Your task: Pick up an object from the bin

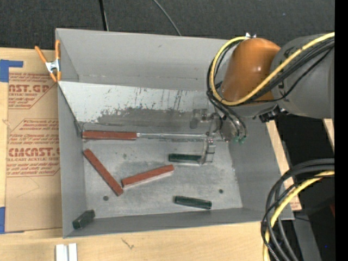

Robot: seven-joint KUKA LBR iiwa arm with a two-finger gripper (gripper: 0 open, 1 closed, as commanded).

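My gripper (209,150) hangs low at the right of the bin floor. A short dark green bar (184,158) lies flat just left of its tip, touching or nearly touching it. A long tool with a red-brown handle (109,135) and a thin metal shaft stretches along the back of the floor, its shaft end reaching the gripper. A red-brown stick (147,175) lies slanted a little left and in front of the green bar.
A second red-brown stick (102,172) slants at the left. Another dark green bar (192,202) rests near the front wall, and a small dark block (83,218) sits in the front left corner. The arm with its orange cover and cables looms over the right rim.
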